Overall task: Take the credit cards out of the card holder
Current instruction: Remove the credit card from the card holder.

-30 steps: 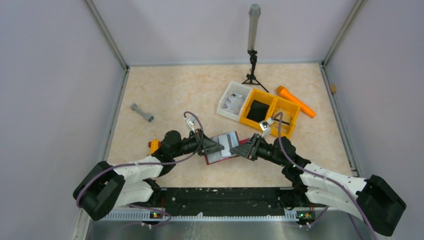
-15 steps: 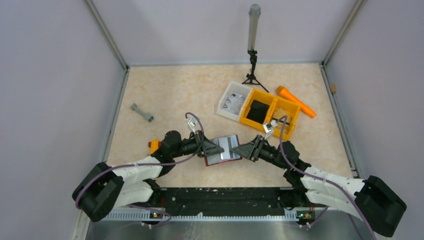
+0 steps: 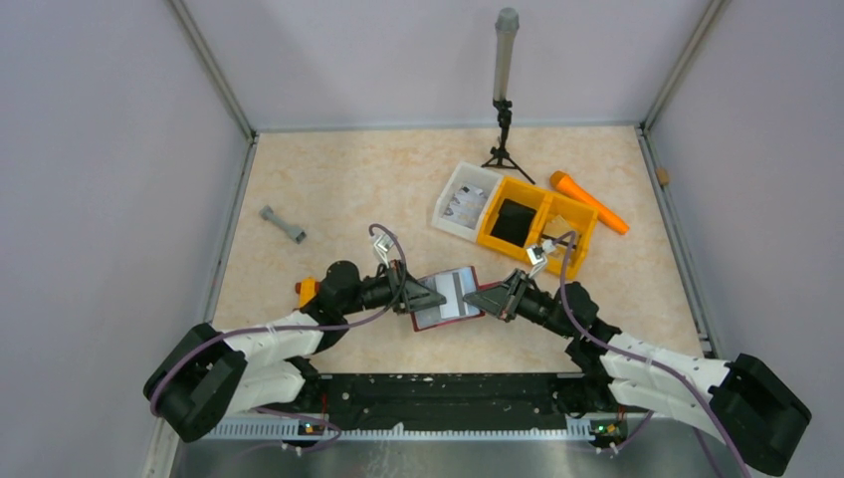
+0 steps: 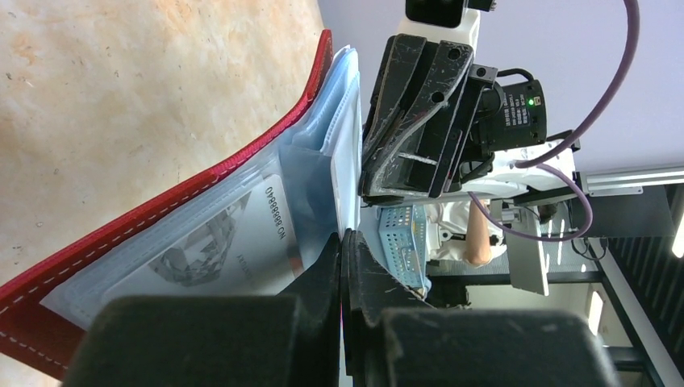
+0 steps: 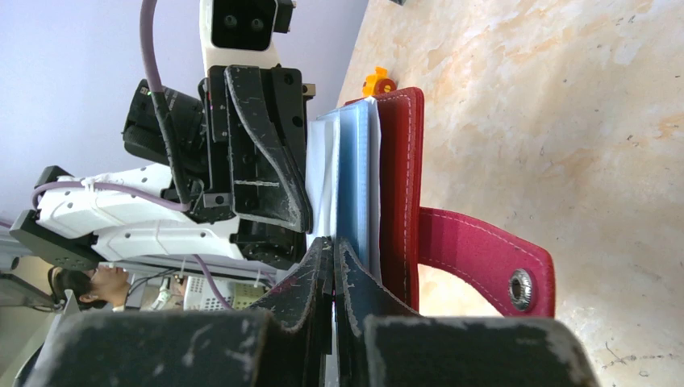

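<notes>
The dark red card holder (image 3: 448,296) is held open between both grippers, well above the table's near middle. My left gripper (image 3: 413,297) is shut on its left side. In the left wrist view its jaws (image 4: 342,235) pinch a thin pale inner leaf, beside clear blue sleeves holding a whitish credit card (image 4: 218,242). My right gripper (image 3: 473,296) is shut at the right edge. Its jaws (image 5: 332,242) close on a thin pale leaf next to the red cover (image 5: 399,177); I cannot tell sleeve from card. The snap tab (image 5: 484,262) hangs free.
A yellow-orange divided bin (image 3: 488,239) and a white tray (image 3: 448,199) stand behind the right gripper. An orange tool (image 3: 589,202) lies beyond them. A tripod post (image 3: 503,100) stands at the back. A grey dumbbell-shaped piece (image 3: 283,225) lies at the left.
My right gripper moved slightly and shut. The red right flap still sticks out. The left gripper stayed shut in place.
</notes>
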Controlling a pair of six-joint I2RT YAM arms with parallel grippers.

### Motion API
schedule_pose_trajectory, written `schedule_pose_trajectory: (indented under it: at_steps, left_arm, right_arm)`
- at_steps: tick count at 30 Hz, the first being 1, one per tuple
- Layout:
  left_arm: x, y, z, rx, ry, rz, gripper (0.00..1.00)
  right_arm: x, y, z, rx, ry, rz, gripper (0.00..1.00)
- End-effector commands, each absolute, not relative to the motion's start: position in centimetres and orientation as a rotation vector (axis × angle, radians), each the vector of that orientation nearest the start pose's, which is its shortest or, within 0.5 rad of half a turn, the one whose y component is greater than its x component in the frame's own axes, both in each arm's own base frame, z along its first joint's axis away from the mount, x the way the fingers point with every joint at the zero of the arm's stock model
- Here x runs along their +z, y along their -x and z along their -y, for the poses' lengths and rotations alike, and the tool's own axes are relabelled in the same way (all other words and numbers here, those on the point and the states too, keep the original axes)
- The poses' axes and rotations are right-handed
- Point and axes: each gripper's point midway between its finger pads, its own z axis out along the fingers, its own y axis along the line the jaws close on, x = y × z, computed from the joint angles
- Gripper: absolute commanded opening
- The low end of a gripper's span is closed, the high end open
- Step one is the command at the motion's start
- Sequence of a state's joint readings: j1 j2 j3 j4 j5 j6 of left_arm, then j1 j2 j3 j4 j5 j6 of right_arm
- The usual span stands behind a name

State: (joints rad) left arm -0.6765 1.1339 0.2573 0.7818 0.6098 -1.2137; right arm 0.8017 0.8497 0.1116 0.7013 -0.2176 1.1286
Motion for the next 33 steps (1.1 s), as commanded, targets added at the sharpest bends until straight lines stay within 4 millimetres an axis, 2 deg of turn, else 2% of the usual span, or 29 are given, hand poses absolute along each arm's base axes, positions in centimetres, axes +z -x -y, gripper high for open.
schedule_pose_trajectory:
  at_steps: [1,6,13,16,21,23,28,33]
  left_arm:
    - [18.5,-14.8,29.2,-1.864,-0.074,-1.967,0.0]
    - [18.7,-14.7,28.8,-1.857,-0.059,-1.954,0.0]
    - [18.8,-14.8,28.6,-1.846,-0.055,-1.952,0.0]
    - [18.9,-14.8,28.7,-1.855,-0.061,-1.945,0.0]
    - [18.9,-14.8,28.7,-1.852,-0.071,-1.943,0.0]
    - [18.5,-14.9,28.7,-1.833,-0.066,-1.957,0.0]
    - [18.1,-15.2,28.6,-1.798,-0.059,-1.971,0.0]
    - [18.9,-15.6,28.5,-1.782,-0.053,-1.951,0.0]
  right_arm:
    - [19.2,-16.4,-26.7,1.643,-0.129,-1.761,0.0]
    - [19.0,-16.6,-25.6,1.633,-0.186,-1.741,0.0]
    - [19.2,-16.3,-25.5,1.639,-0.17,-1.742,0.0]
    - [19.7,-15.8,-26.0,1.676,-0.118,-1.736,0.19]
    - [18.9,-16.0,-26.1,1.629,-0.115,-1.791,0.59]
    - [18.7,-16.0,-26.0,1.589,-0.09,-1.817,0.69]
    - [18.2,-15.7,-25.8,1.501,-0.019,-1.895,0.71]
    - [16.8,-15.1,-25.3,1.475,-0.02,-1.948,0.74]
